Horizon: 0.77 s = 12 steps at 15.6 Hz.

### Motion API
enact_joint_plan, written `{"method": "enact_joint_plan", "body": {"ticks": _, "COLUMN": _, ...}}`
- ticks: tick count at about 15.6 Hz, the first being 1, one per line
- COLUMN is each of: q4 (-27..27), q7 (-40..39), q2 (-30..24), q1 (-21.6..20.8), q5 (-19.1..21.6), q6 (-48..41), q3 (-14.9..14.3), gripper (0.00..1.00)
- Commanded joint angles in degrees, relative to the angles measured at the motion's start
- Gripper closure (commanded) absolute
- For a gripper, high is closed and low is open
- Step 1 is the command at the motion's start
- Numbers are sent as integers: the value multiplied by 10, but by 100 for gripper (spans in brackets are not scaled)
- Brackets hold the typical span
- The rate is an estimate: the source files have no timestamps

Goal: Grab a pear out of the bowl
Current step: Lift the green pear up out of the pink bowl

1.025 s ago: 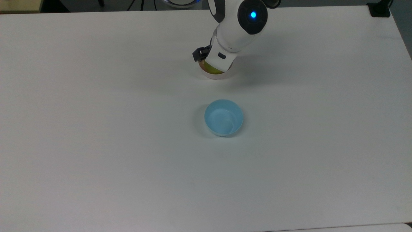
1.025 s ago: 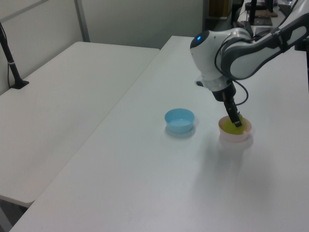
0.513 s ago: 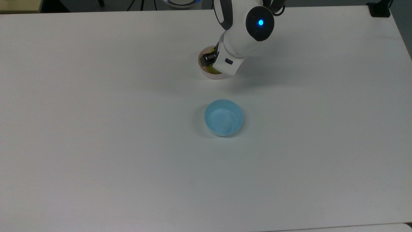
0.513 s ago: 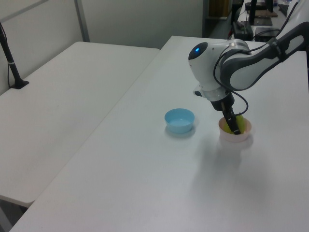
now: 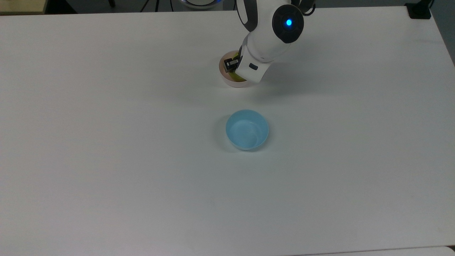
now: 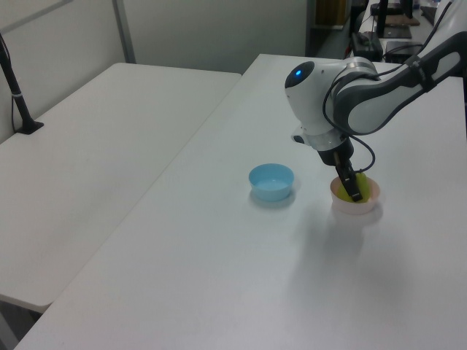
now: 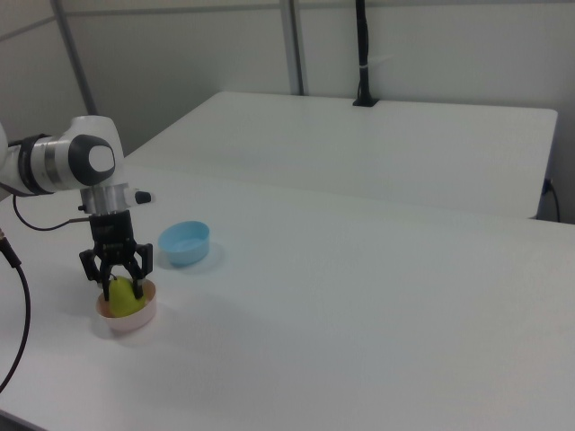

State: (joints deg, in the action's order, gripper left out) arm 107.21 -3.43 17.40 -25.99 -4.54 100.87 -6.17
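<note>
Pear (image 7: pixel 124 297) in pink bowl (image 7: pixel 128 320), between claw (image 7: pixel 119 283) fingers

My bench (image 5: pixel 106 142) is a plain white top. Two bowls rest directly on it. The pale pink bowl (image 5: pixel 234 83) sits toward the top view's upper edge, and the light blue bowl (image 5: pixel 247 129) stands near the middle, well apart from it. In the right view the light blue bowl (image 7: pixel 184 242) lies right of the pink bowl (image 7: pixel 126 319).

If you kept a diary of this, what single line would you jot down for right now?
stage: grasping | gripper: jaws closed on pear | pear: in pink bowl, not lifted | blue bowl: empty
</note>
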Motion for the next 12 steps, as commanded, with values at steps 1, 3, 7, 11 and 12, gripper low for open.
{"method": "enact_joint_plan", "body": {"ticks": 1, "q4": -22, "q7": -10, "q2": -46, "q1": 6, "q5": -3, "q6": -47, "q3": -2, "gripper": 59}}
{"method": "enact_joint_plan", "body": {"ticks": 3, "q4": -49, "q7": -25, "q2": -55, "q1": 21, "q5": 3, "q6": -75, "q3": -2, "gripper": 59}}
{"method": "enact_joint_plan", "body": {"ticks": 7, "q4": -98, "q7": -29, "q2": -61, "q1": 81, "q5": 5, "q6": -89, "q3": -1, "gripper": 59}}
{"method": "enact_joint_plan", "body": {"ticks": 11, "q4": -112, "q7": -46, "q2": -49, "q1": 150, "q5": 1, "q6": -41, "q3": -2, "gripper": 59}}
{"method": "enact_joint_plan", "body": {"ticks": 12, "q4": -111, "q7": -53, "q2": -44, "q1": 162, "q5": -2, "q6": -27, "q3": -2, "gripper": 59}}
